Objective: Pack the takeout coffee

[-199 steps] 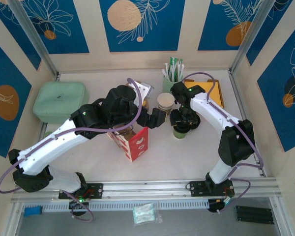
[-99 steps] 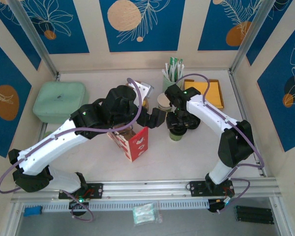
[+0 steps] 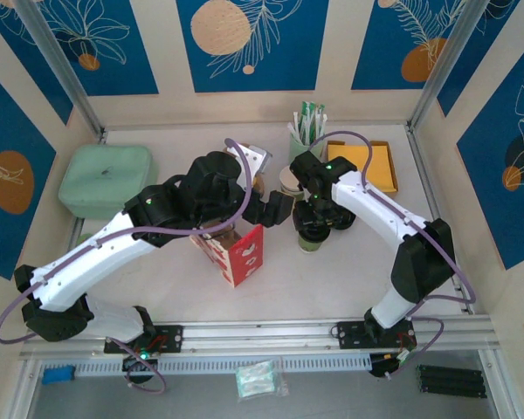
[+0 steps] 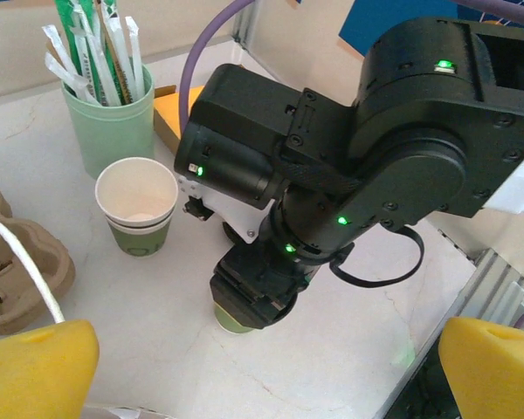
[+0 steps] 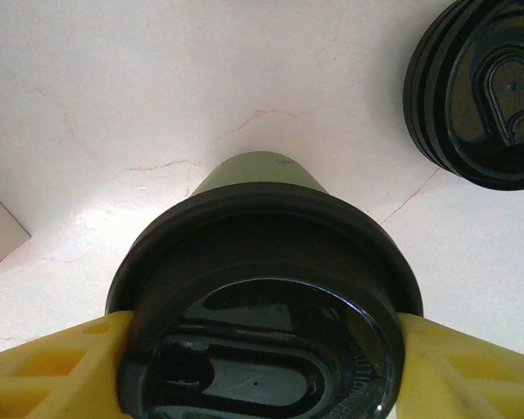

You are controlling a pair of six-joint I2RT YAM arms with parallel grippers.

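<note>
The takeout coffee (image 5: pixel 260 179) is a green-banded paper cup with a black lid (image 5: pixel 262 288) pressed on it. It is held just above the white table. My right gripper (image 5: pixel 266 362) is shut on it, with a yellow finger against each side of the lid. From above, the right gripper (image 3: pixel 316 218) covers most of that cup (image 3: pixel 309 243). In the left wrist view the cup's base (image 4: pixel 230 320) shows under the right arm's jaws. My left gripper (image 3: pixel 282 208) hangs open just left of it, its yellow fingertips (image 4: pixel 35 367) wide apart and empty.
A second open cup (image 4: pixel 137 205) stands by the mint tumbler of sticks (image 4: pixel 109 122). The brown cardboard carrier (image 4: pixel 17 271) lies at the left. A stack of black lids (image 5: pixel 485 96) is close by. A red box (image 3: pixel 240 253), a mint container (image 3: pixel 105 179) and a yellow tray (image 3: pixel 374 166) also sit on the table.
My right gripper has shifted a little to the left with the lidded cup, closer to the left gripper, and its jaws have narrowed slightly. The left arm has stayed still.
</note>
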